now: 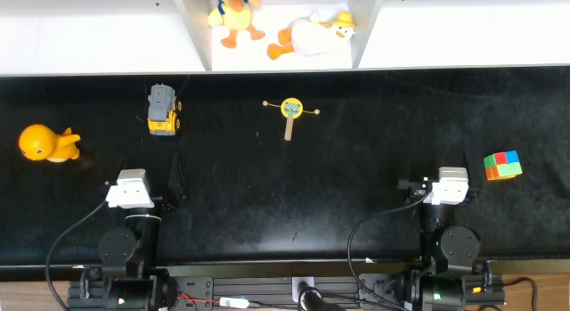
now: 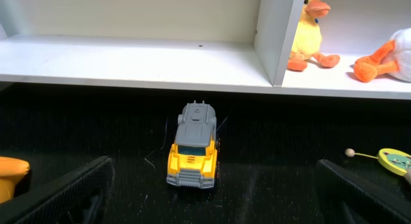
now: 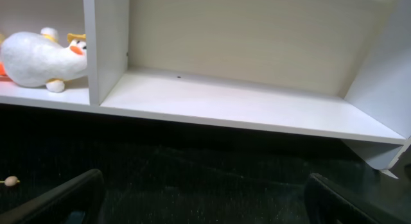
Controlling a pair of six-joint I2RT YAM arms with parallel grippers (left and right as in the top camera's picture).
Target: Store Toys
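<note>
Both pairs of fingers are spread wide, gripping nothing. The left gripper (image 2: 213,163) faces the yellow truck (image 2: 192,147) on the black mat (image 1: 356,195) before the white shelf (image 2: 128,60); the right gripper (image 3: 204,178) faces the shelf's right compartment. Both arms sit folded near their bases, and two plush ducks (image 1: 307,33) occupy the middle compartment.

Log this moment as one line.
left gripper open, facing toy truck | right gripper open | shelf: yellow plush, white plush | mat: orange duck, rattle, cube
</note>
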